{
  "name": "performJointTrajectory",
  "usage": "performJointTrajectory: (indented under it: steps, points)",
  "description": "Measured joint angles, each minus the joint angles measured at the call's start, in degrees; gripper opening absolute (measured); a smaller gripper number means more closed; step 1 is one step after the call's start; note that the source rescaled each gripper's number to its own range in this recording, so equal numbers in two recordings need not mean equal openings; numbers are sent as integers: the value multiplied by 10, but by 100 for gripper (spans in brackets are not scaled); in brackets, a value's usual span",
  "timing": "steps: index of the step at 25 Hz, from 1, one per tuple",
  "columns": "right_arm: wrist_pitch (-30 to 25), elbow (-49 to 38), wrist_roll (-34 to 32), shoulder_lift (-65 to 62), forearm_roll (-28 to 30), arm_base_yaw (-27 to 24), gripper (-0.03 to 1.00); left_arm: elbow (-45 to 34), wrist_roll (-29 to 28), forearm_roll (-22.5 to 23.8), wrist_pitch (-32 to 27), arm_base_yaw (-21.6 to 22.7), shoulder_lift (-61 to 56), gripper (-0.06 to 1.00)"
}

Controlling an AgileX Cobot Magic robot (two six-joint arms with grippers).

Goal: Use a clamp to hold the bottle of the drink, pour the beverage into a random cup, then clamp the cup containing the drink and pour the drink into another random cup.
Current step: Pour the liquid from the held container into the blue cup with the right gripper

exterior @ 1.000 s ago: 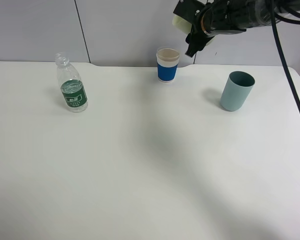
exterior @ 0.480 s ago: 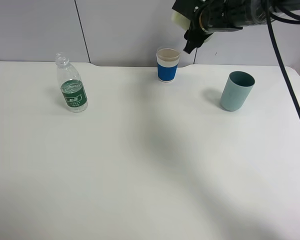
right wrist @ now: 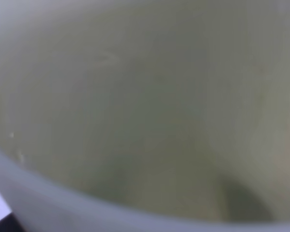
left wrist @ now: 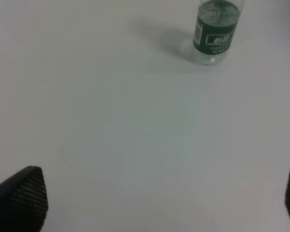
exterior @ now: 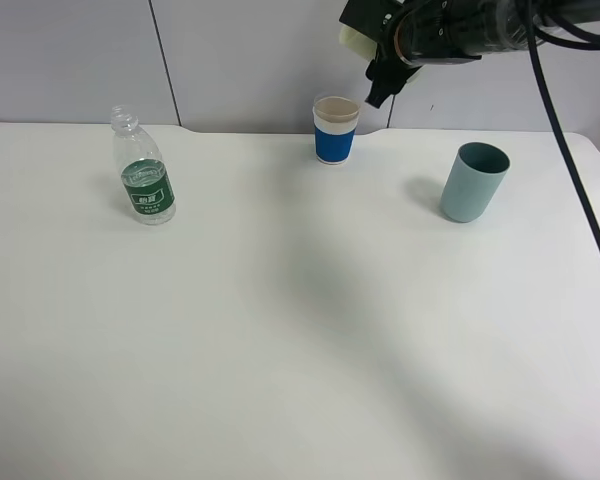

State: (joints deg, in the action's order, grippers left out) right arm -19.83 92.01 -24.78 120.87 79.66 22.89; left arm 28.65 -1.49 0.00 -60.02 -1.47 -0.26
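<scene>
While the right gripper [exterior: 376,72] clasps a pale cup [exterior: 352,38] in the air just above the blue cup [exterior: 335,130], the bottle [exterior: 143,170] stands upright far to the left. The left gripper [left wrist: 157,195] is spread wide and empty over the table [exterior: 280,330].

Ext. high view was bright & evenly lit, in sharp focus; a broad soft shadow lay across the white desk [exterior: 180,350], plus a faint one beside the teal cup [exterior: 473,182]. Left wrist pic was dimmer, slightly soft. Right wrist pic was all pale greenish blur.
</scene>
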Motion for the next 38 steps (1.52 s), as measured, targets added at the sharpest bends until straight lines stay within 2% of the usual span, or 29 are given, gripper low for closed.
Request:
performJointTrajectory:
  steps: [24,32,38]
  points:
    - [-26,0,46,0,21,0,0,0,0,0,0,0,0,100]
    - [-40,0,54,0,62,0,0,0,0,0,0,0,0,100]
    - [-40,0,54,0,70,1,0,0,0,0,0,0,0,100]
